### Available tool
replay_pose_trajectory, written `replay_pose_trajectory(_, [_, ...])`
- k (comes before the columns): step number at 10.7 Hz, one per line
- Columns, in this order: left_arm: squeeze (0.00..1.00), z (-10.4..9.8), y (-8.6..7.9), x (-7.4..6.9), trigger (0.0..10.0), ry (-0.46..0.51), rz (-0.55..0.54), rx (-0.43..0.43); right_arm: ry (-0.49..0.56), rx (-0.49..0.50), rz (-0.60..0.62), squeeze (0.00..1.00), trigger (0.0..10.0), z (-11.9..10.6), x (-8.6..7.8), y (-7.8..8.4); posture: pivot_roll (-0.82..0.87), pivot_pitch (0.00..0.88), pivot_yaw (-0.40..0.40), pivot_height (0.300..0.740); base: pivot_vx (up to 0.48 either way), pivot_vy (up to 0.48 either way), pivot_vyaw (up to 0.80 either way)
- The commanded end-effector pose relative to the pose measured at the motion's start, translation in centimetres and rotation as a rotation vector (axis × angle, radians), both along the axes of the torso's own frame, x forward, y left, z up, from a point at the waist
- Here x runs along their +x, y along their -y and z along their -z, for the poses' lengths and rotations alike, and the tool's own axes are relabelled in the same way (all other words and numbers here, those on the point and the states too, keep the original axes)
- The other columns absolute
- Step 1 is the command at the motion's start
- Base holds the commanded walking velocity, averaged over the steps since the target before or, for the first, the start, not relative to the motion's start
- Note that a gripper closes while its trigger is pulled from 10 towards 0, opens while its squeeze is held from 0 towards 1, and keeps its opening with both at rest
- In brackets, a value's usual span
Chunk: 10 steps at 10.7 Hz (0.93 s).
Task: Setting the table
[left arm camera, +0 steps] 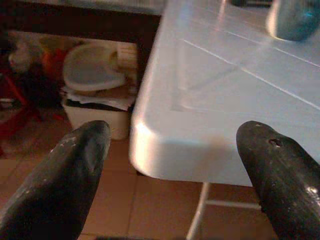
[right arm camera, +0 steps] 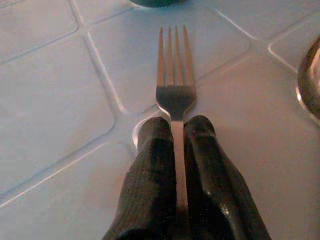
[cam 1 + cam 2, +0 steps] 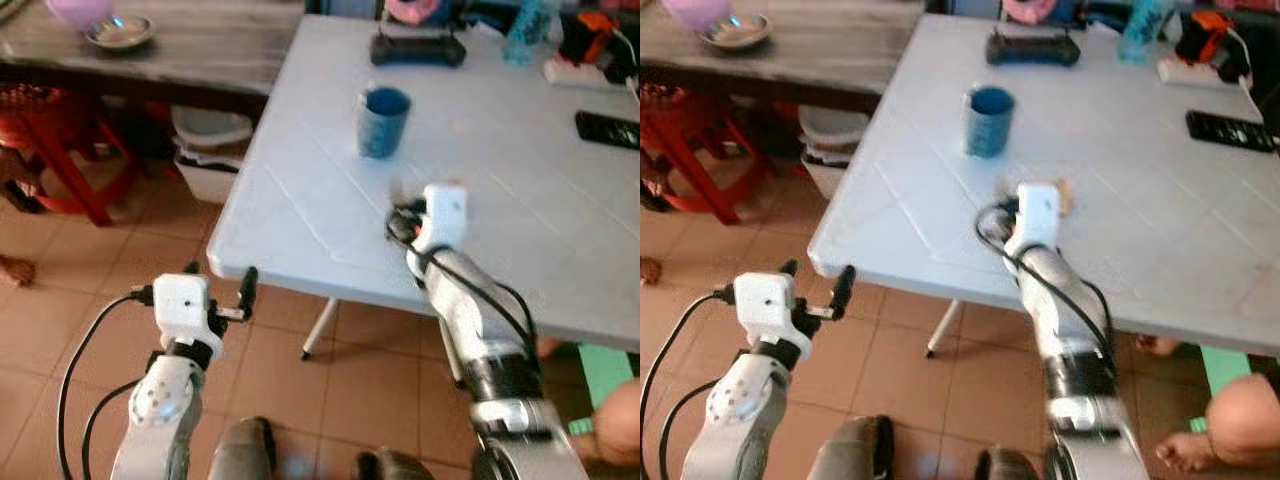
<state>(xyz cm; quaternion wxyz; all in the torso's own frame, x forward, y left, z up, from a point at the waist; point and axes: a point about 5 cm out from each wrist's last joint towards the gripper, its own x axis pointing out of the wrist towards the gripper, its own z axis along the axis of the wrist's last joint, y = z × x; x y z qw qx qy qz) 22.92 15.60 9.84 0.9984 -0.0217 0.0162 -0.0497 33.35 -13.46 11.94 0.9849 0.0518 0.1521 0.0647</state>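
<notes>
Right gripper [image 2: 176,131] clamped on fork [image 2: 175,75] low over white table [image 3: 520,200] near blue cup [image 3: 384,121], risking tines scraping or fork twisting; left gripper [image 1: 175,160] spread open, idle.

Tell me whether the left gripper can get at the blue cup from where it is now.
Probably not. The left gripper hangs open beside the table's near corner, while the blue cup stands well in on the tabletop; the arm must rise over the edge first.

White table [image 3: 300,215] w/ blue cup [image 3: 384,121], black remote [image 3: 607,130], black controller [image 3: 418,49].
</notes>
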Motion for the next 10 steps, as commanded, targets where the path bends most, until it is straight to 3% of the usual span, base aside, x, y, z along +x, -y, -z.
replay_pose_trajectory(1, [0.0,0.7,-0.9,0.0,10.0,-0.027,-0.037,0.001,-0.11,0.016,-0.05,0.0,0.0,2.3,-1.0,-1.6,0.08,0.133,0.001,0.74,0.0,0.48,0.0])
replay_pose_trajectory(2, [0.0,1.0,-0.7,-0.1,10.0,-0.029,-0.038,-0.026,0.007,-0.035,-0.116,0.0,0.0,0.7,-0.6,-2.4,0.08,0.131,0.004,0.74,0.0,0.48,0.0])
replay_pose_trajectory(6, [0.0,0.2,-1.0,0.8,10.0,0.043,-0.063,0.026,0.143,-0.06,-0.105,0.0,0.0,-1.7,-0.2,-2.6,0.09,0.113,-0.004,0.74,0.0,0.477,0.0])
replay_pose_trajectory(8, [0.0,-0.2,-0.4,1.1,10.0,0.065,-0.041,0.022,0.235,-0.09,-0.086,0.0,0.0,-2.9,-0.1,-2.6,0.07,0.1,0.0,0.74,0.411,0.144,0.0])
replay_pose_trajectory(10, [0.0,-0.2,0.2,1.5,10.0,0.07,-0.034,0.015,0.255,-0.094,-0.074,0.0,0.0,-3.0,-0.2,-2.2,0.07,0.09,0.004,0.74,0.441,0.0,0.0])
